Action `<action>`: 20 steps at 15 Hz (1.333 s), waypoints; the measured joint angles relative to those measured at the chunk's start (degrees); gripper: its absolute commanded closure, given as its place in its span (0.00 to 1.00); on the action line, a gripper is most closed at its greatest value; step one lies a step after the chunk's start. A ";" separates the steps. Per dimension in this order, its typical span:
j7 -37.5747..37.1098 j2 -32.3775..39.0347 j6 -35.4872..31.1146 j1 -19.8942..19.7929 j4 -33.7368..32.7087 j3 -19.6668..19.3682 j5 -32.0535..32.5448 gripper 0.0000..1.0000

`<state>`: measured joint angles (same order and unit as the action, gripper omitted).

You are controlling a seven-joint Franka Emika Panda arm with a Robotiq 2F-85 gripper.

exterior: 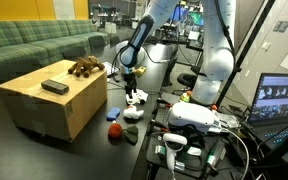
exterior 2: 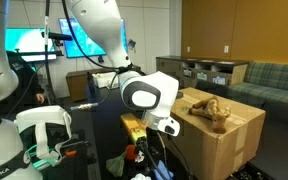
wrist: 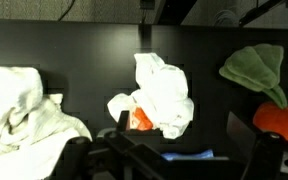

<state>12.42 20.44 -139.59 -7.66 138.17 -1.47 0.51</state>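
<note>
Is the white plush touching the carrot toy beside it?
Apart. The wrist view shows a strip of bare black surface between the white plush and the carrot toy.

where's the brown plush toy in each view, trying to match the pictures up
Exterior view: the brown plush toy is left of middle in the upper half, on top of the cardboard box.
Exterior view: right of middle, again lying on the box top.
Wrist view: not in it.
Shared landmark: the cardboard box, seen in both exterior views.
</note>
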 measured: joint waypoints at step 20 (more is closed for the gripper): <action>1.07 10.41 -29.31 -0.88 10.58 6.49 -5.92 0.00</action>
<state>13.50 30.85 -168.91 -8.54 148.75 5.01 -5.41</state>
